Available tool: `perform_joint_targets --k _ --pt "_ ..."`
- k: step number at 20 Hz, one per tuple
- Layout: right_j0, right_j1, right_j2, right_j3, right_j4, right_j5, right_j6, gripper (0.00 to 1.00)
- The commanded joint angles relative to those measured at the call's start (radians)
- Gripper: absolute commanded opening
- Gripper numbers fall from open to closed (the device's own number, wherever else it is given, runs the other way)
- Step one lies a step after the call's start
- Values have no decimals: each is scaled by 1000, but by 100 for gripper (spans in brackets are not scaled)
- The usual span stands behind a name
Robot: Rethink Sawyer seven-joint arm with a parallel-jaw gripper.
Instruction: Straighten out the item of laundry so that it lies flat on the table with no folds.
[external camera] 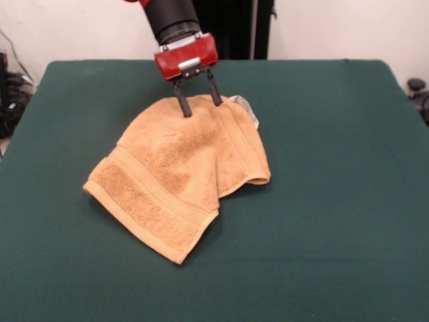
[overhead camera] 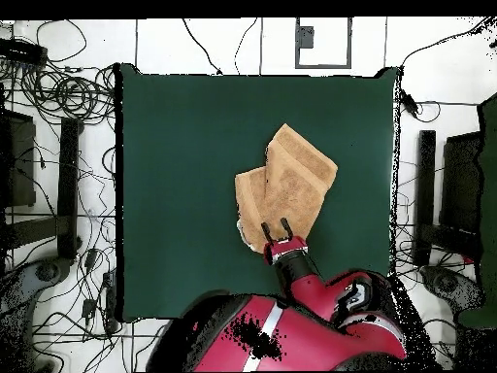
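The item of laundry [external camera: 181, 174], a golden-tan terry towel, lies folded over itself near the middle of the dark green table [external camera: 335, 201]. A banded edge points toward the front left, and a small white tag [external camera: 244, 106] sticks out at its far right edge. My gripper [external camera: 199, 102] hangs open over the towel's far edge, its two dark fingers spread with the tips touching or just above the cloth. In the overhead view the towel [overhead camera: 286, 185] shows as a folded shape, with the gripper [overhead camera: 276, 231] at its edge nearest the robot's base.
Green table [overhead camera: 175, 175] surrounds the towel on all sides. Cables and stands [overhead camera: 58, 194] lie on the floor beyond the table's edges. A dark upright post [external camera: 258, 27] stands behind the table.
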Motion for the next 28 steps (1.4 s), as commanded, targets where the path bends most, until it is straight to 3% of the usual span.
perform_joint_targets --k 1,2,9,15,16,17,18,20,28 --pt "50 4 111 -80 -50 78 36 100" --pt "53 4 121 -77 -77 121 110 100" --pt "43 1 142 -63 -146 293 293 100" --pt "98 -87 204 -76 -474 421 719 100" --pt "142 -89 198 -84 -580 445 886 100" --pt "168 -85 186 -89 -627 448 960 100" --pt "235 -54 148 -110 -739 422 1157 100" --pt "292 11 96 -143 -812 340 1292 100" --pt "313 76 33 -185 -827 259 1296 100"
